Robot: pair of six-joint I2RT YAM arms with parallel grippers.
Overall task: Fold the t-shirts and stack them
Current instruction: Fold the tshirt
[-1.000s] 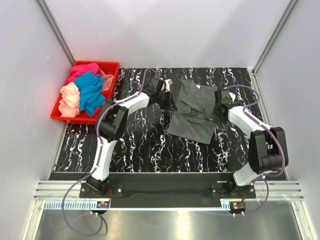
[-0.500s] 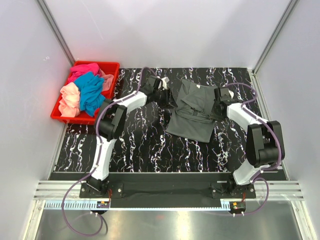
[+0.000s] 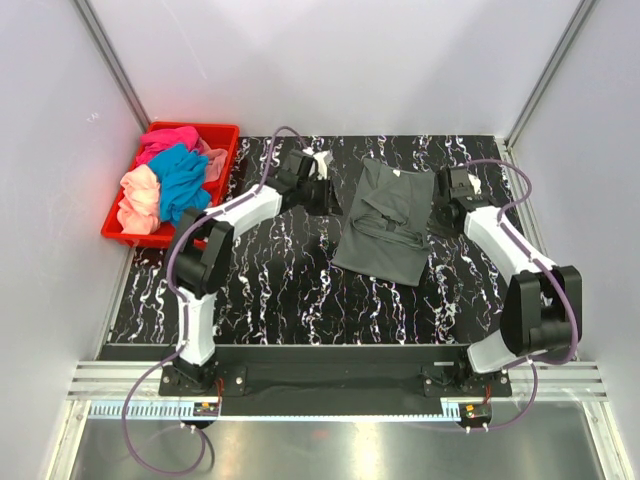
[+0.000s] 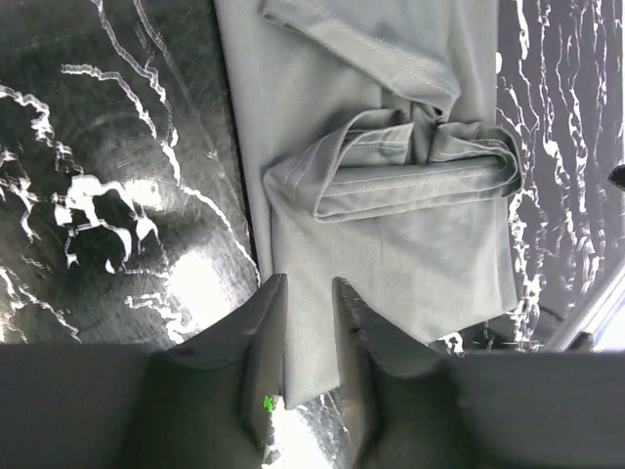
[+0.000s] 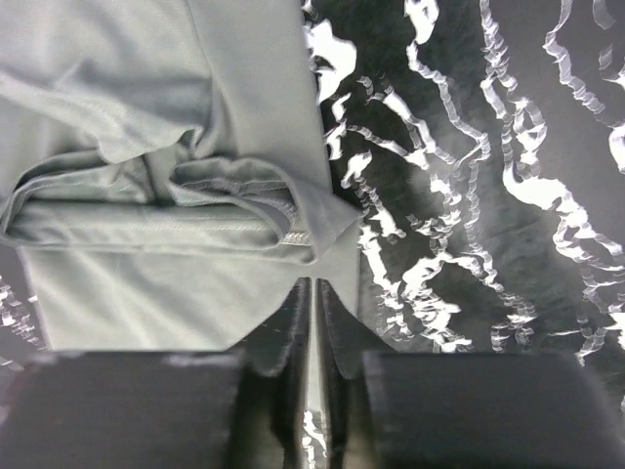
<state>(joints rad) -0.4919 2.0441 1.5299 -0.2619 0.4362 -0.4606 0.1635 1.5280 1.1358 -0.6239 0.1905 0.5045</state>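
Left gripper [image 4: 308, 293]: fingers spread a little, with a clear gap. The shirt's left edge shows in the gap below, and nothing looks pinched.

Right gripper [image 5: 312, 288]: fingers nearly together, with only a thin bright slit between them. The tips hover above a hem corner on the shirt's right edge. They do not nip that hem.

Dark grey t-shirt [image 3: 385, 225]: lies on the marbled black table [image 3: 280, 290], right of centre and between the two grippers. One gripper is beside each long edge, at about mid-length. The sides are turned inward. A rolled, bunched band of cloth crosses the middle and is visible in both wrist views.

Orientation: the long axis runs far to near, with the near end swung slightly left. A small pale speck at the far end may be the neck tag, so the collar probably points away from the arms. This is not certain.

Step in hand (judgement): side folds are placed and the cross fold is still to come. To do it well:
- Take both edges at matching points along the length.
- Grip all layers, not only the top one.
- Flatten the bunched band first, or it will lock in as a lump.
- Carry both hands level so the edges stay parallel.

Further out, far left: red crate [image 3: 225, 130] holds the pink [image 3: 165, 140], teal [image 3: 180, 185] and peach [image 3: 140, 195] shirts, unfolded.
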